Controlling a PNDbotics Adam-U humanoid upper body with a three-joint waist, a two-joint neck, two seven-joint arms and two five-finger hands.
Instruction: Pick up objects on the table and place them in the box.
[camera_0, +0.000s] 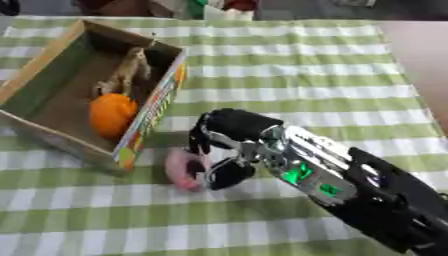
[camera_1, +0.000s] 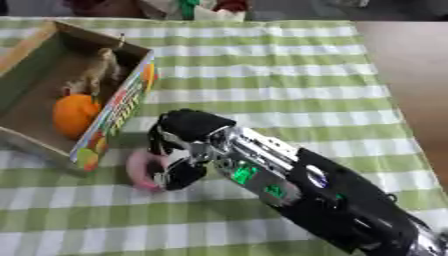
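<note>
Left eye view: a pink rounded thing (camera_0: 182, 169) lies on the bench (camera_0: 297, 65), just beside the box (camera_0: 52, 55) corner. The right hand (camera_0: 229, 142) is on it, fingers (camera_0: 229, 175) curled around its right side, gripping. An orange fruit (camera_0: 112, 114) sits inside the box.

Likely a home dining spot; green-checked tablecloth (camera_0: 289, 60) covers the table.

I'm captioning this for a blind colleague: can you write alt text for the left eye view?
The robot's right hand curls around a pink object on a green-checked table, just beside a cardboard box already holding an orange fruit and a tan item.
</note>
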